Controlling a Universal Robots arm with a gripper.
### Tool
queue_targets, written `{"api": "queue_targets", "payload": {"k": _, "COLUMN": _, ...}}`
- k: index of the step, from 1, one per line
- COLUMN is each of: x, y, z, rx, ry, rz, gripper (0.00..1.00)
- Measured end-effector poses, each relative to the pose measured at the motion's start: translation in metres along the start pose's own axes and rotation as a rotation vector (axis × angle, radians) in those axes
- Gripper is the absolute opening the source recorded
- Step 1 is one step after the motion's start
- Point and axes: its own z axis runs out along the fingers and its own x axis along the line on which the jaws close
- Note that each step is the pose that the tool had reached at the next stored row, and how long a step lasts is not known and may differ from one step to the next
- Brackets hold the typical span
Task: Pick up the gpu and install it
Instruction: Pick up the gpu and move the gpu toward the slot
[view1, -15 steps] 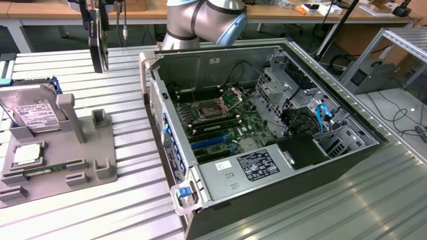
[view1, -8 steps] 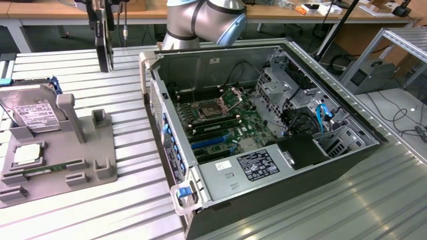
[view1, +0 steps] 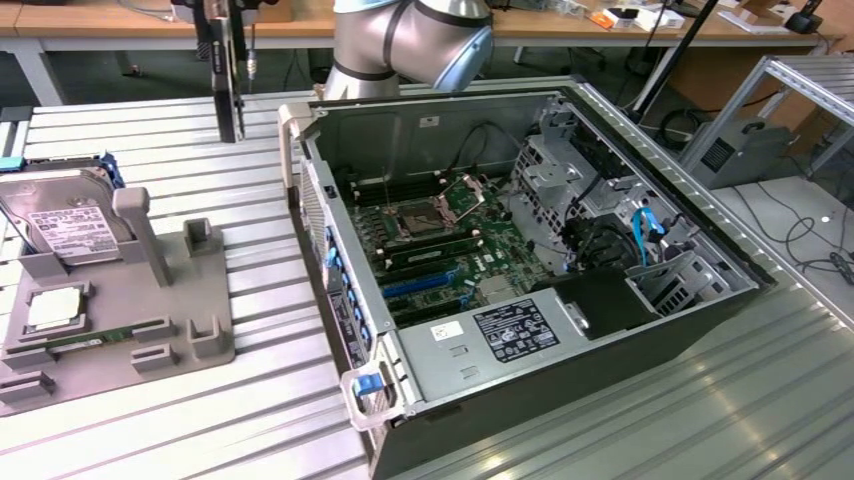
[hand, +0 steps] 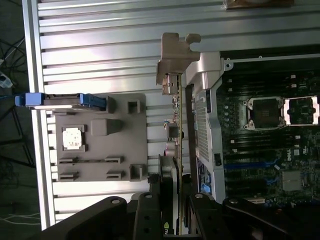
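Silver metal caps the far end of the gpu (hand: 175, 125), which we see edge-on, running straight out from our claw (hand: 176, 184). The fingers (hand: 167, 177) press on both faces of the card, gripping it above the slatted table (hand: 100, 45). Beneath the claw on one side lies the grey holder (hand: 100, 145), with the hard drive (hand: 60, 100) (blue rails on it) at its edge. On the other side, just beside the card, stands the wall of the open computer case (hand: 207, 115), its motherboard (hand: 260, 150) exposed. In the exterior view the gpu hangs upright near the case's far corner
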Motion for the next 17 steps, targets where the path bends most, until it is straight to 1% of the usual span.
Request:
{"api": "queue_targets", "payload": {"k": 4, "x": -0.005, "y": 0.0004, "z": 0.0, "rx": 0.0, "ry": 0.0, "rz": 0.0, "gripper": 0.27}}
{"api": "queue_targets", "payload": {"k": 7, "x": -0.012, "y": 0.0009, "z": 0.0, "rx": -0.0001, "ry": -0.0001, "rz": 0.0, "gripper": 0.27}}
{"api": "queue_targets", "payload": {"k": 11, "x": -0.024, "y": 0.0018, "z": 0.0005, "rx": 0.0, "ry": 0.0, "rz": 0.0, "gripper": 0.27}}
{"api": "queue_targets", "payload": {"k": 13, "x": -0.027, "y": 0.002, "z": 0.0007, "rx": 0.0, "ry": -0.0001, "rz": 0.0, "gripper": 0.27}}
{"api": "queue_targets", "payload": {"k": 17, "x": -0.04, "y": 0.003, "z": 0.0012, "rx": 0.0003, "ry": -0.0001, "rz": 0.0, "gripper": 0.27}}
